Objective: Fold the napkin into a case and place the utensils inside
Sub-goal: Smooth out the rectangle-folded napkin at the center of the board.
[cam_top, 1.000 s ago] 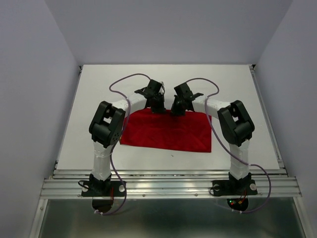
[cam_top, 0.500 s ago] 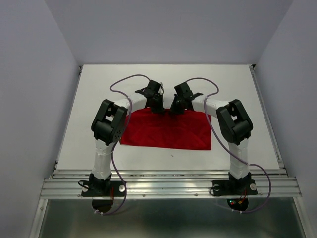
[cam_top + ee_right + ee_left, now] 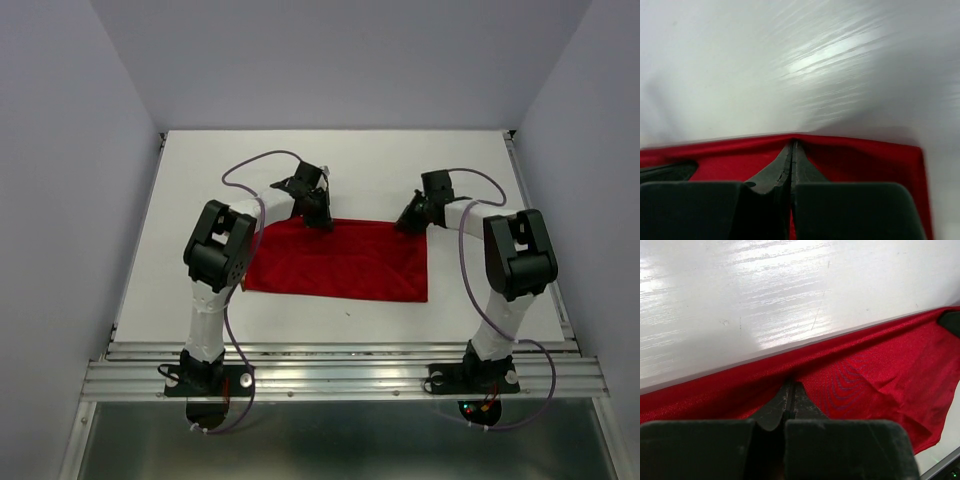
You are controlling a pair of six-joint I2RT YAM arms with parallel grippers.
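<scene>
Left gripper [image 3: 318, 216]: pressed shut on the far edge of the napkin [image 3: 340, 265].
Right gripper [image 3: 407, 222]: sliding shut near the napkin's far right corner.
Risk: the napkin could shift under either gripper, and the fold would be skewed.

Plain bright red napkin [image 3: 340, 265], white table [image 3: 200, 190], purple cables [image 3: 262, 153], pale grey-lilac walls [image 3: 340, 60].

A white bench [image 3: 185, 165] fills the enclosure, its surface glossy and faintly scratched — in both wrist views soft light pools on it in pale streaks. Plain grey-lilac walls close it in: a back wall [image 3: 340, 60], a left wall [image 3: 60, 200] and a right wall [image 3: 600, 150]. Along the near edge runs a ribbed aluminium rail [image 3: 340, 378]; below it lies a darker greyish panel [image 3: 340, 440].
</scene>
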